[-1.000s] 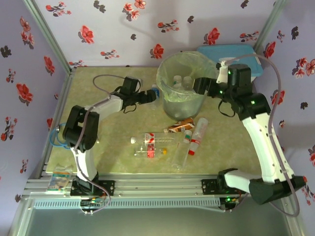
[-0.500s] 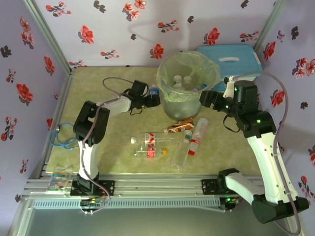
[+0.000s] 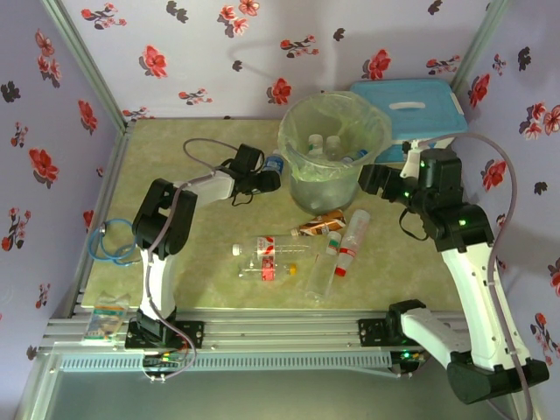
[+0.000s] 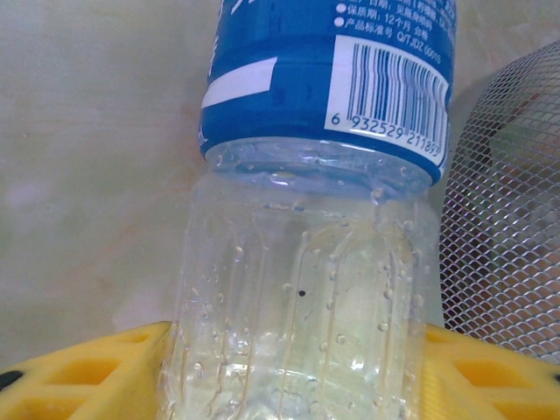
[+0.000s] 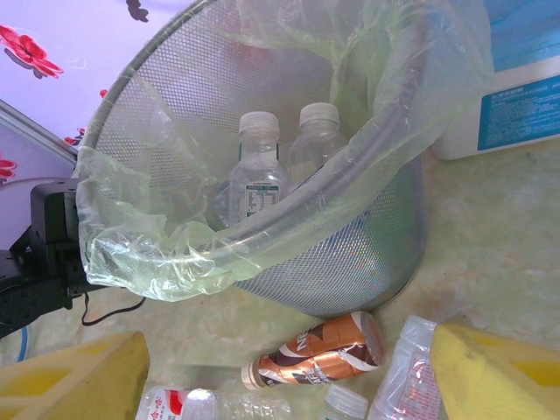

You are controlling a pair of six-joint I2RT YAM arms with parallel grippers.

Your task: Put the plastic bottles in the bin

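My left gripper [image 3: 265,180] [image 4: 297,372] is shut on a clear bottle with a blue label [image 4: 328,79] [image 3: 275,163], just left of the bin [image 3: 324,188]; its yellow fingers [image 4: 87,376] press both sides. The bin [image 5: 350,262], lined with a pale green bag, holds capped clear bottles [image 5: 258,175] [image 3: 315,143]. My right gripper [image 3: 367,179] [image 5: 289,385] hangs open and empty beside the bin's right wall. On the table in front of the bin lie a brown bottle [image 5: 319,354] [image 3: 322,226] and several clear bottles with red labels [image 3: 267,249] [image 3: 354,232].
A white box with a light-blue lid [image 3: 411,105] stands behind my right arm, touching the back corner. A blue cable coil [image 3: 114,245] and a small packet [image 3: 109,317] lie at the table's left edge. Flowered walls close in three sides.
My left gripper has closed on the blue-labelled bottle beside the bin. My right arm has drawn back from the bin's rim, down and to the right.
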